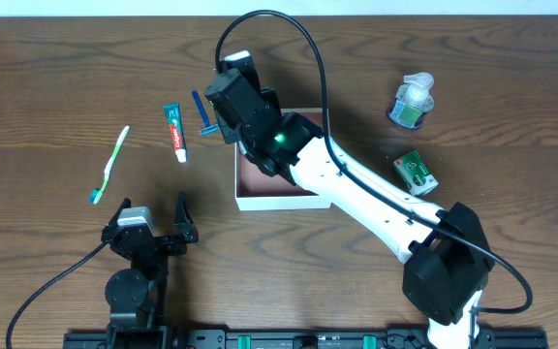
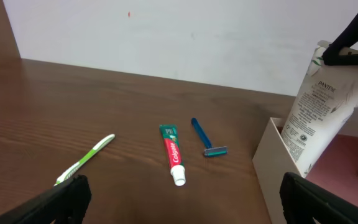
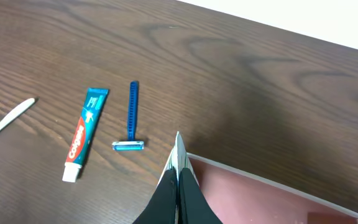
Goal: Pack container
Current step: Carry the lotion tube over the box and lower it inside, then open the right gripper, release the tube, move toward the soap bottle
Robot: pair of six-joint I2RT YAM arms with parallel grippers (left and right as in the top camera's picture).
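The dark wooden table [image 1: 46, 78] carried everything. The white right arm [image 1: 356, 189] reached diagonally across the container [image 1: 277, 203], which sat near the table's middle, reddish-brown inside and white-walled. The left gripper [image 1: 153, 211] sat at the near left edge, jaws spread wide and empty. The right gripper [image 3: 179, 165] was pinched tight on the flat top end of a white tube [image 2: 319, 106], which hung tilted over the container's left wall. Its lower end dipped behind that wall, probably inside, though the wall hid it. Left of the container lay a green toothbrush [image 1: 109, 165], a toothpaste tube [image 1: 175, 131] and a blue razor [image 1: 202, 114]. To the right were a clear bottle [image 1: 413, 100] and a small green box [image 1: 416, 172].
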